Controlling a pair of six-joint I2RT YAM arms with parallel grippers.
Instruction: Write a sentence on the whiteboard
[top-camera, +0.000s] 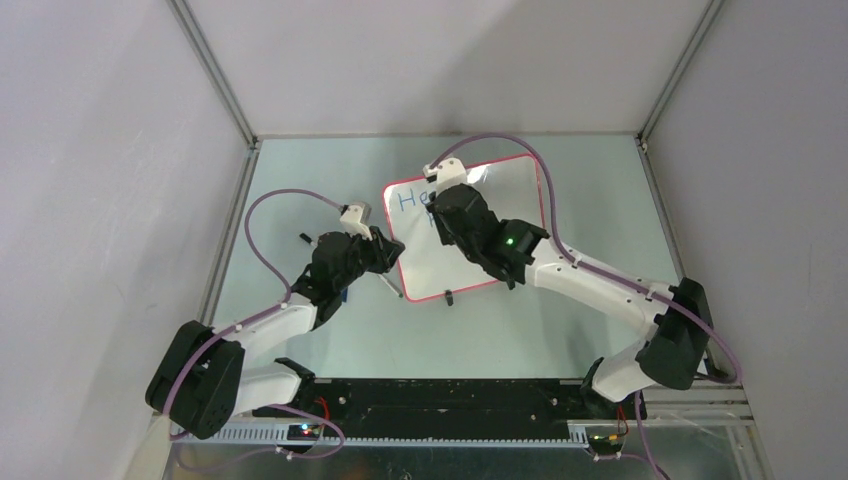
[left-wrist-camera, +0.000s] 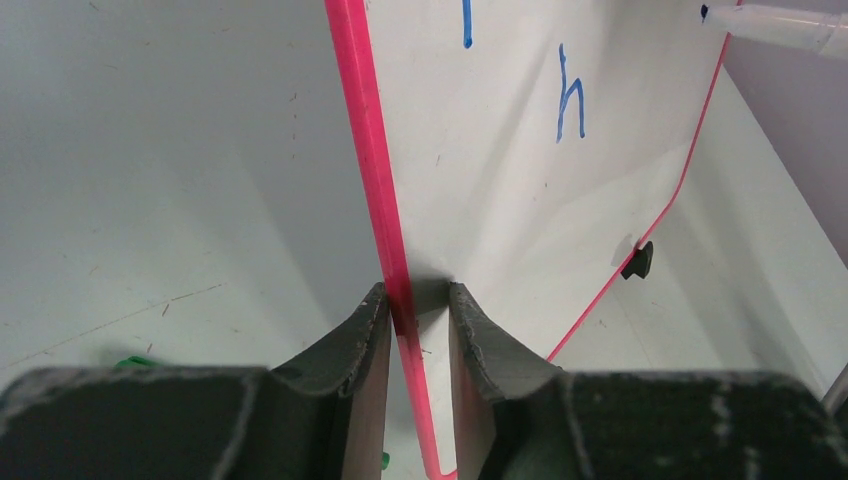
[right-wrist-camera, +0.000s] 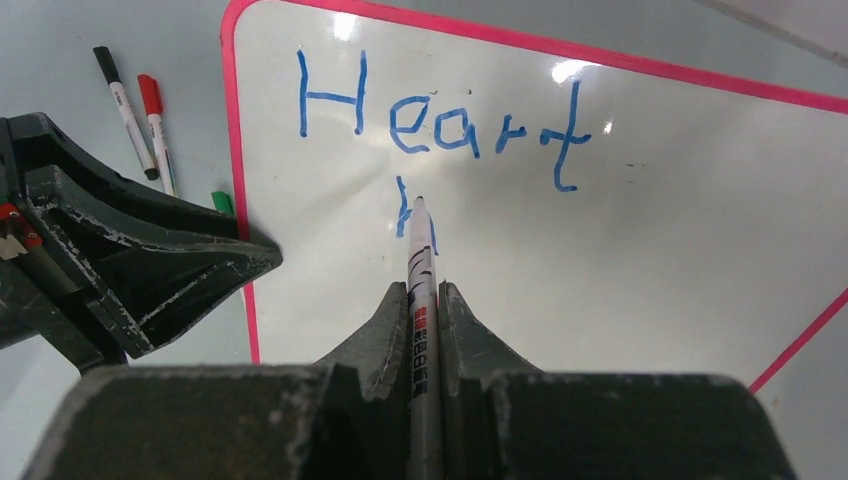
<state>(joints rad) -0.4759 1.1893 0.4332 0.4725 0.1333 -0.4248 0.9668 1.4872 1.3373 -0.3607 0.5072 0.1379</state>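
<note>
The whiteboard (top-camera: 520, 190), white with a red frame, lies at the table's middle. Blue lettering (right-wrist-camera: 440, 125) reads "Heart", with an "h" stroke begun on the second line; that "h" also shows in the left wrist view (left-wrist-camera: 570, 110). My right gripper (right-wrist-camera: 424, 290) is shut on a white marker (right-wrist-camera: 420, 250), whose tip is held off the board near the "h". In the top view the right gripper (top-camera: 440, 205) hovers over the board's upper left. My left gripper (left-wrist-camera: 417, 295) clamps the board's red left edge (left-wrist-camera: 375, 180); it also shows in the top view (top-camera: 385, 250).
A black marker (right-wrist-camera: 125, 110), a red marker (right-wrist-camera: 155, 125) and a green cap (right-wrist-camera: 222, 203) lie left of the board. Another marker (top-camera: 390, 285) lies by the left gripper. The board's black foot (left-wrist-camera: 638, 260) is at its near edge. Grey enclosure walls surround the table.
</note>
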